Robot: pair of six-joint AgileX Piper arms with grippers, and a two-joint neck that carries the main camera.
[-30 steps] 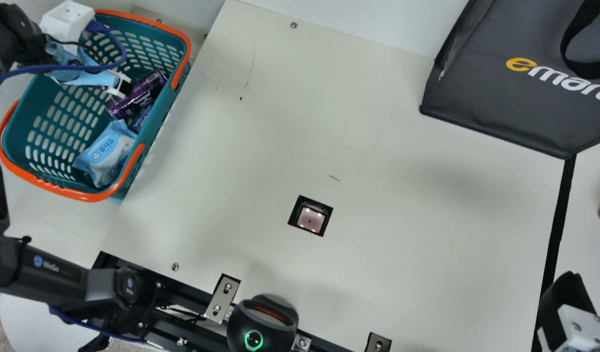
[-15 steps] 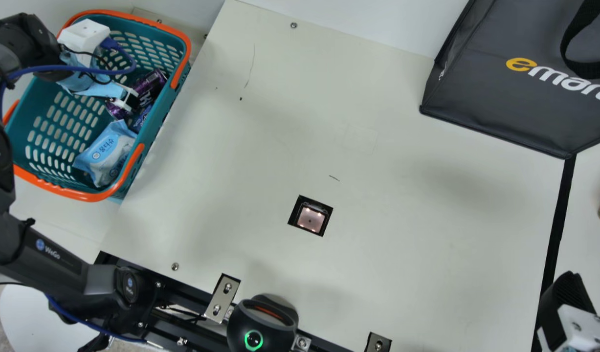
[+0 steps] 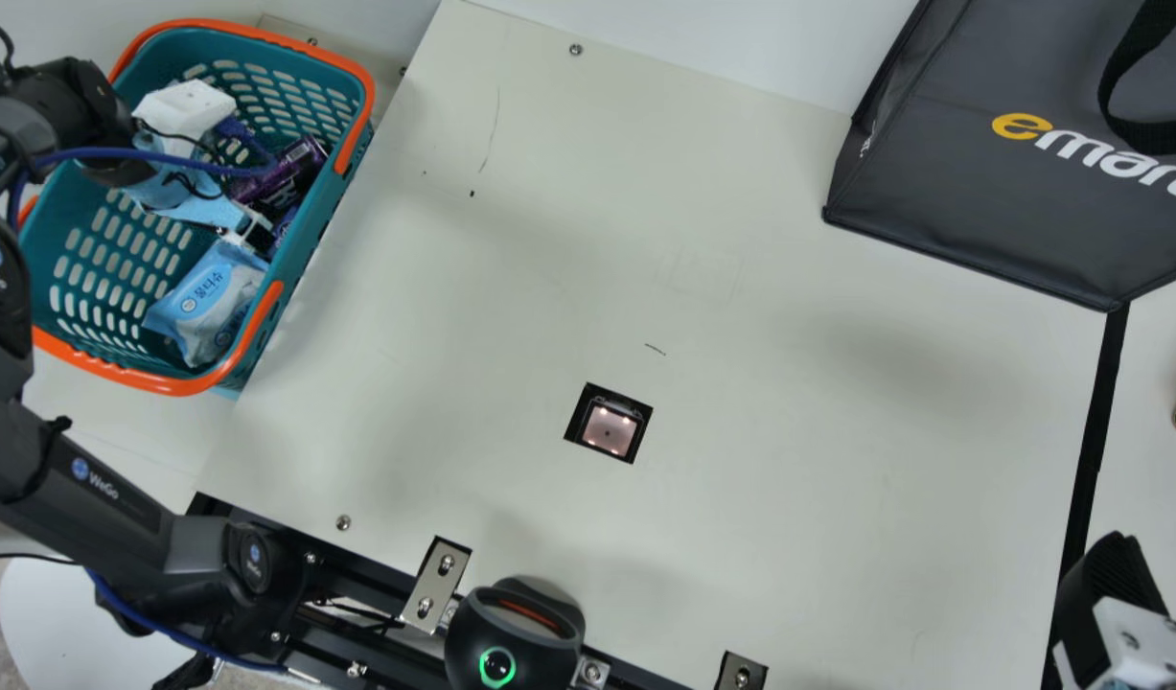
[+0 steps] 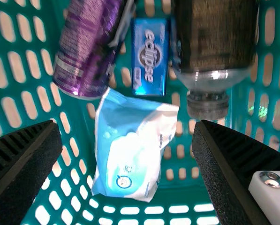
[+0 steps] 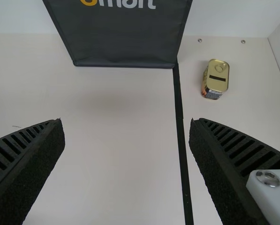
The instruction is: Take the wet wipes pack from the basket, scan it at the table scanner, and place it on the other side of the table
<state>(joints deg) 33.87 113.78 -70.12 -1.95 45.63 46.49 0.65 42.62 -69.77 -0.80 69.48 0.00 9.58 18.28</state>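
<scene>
The left end effector (image 4: 128,131) is released: its two fingers stand well apart, and nothing is between their pads. It is inside the basket (image 3: 171,386). The wet wipes pack (image 4: 128,161) lies in the basket just ahead of this opening, a little to the robot's side of the fingertips. The purple can (image 4: 88,47) is beyond the pack's end, touching it or nearly so. A small blue packet (image 4: 150,56) is near this same end. The cap of a dark bottle (image 4: 208,104) is close to the way of one finger.

The step in hand is, I judge, to approach the pack for grasping. It would be good to centre the opening over the middle of the pack, keep that finger clear of the cap, and only then go down and close gently on both long sides. The pack looks soft, so a grip at one corner could let it fold or slip. Lift it straight, because the basket rim can catch it.

The scanner (image 3: 609,427) is set in the worktop (image 3: 789,498), from the left end effector towards the right arm. The code side is not certain to me, so a turn may be needed. The right end effector (image 5: 126,126), also released, is well apart, on the far side from the basket.
</scene>
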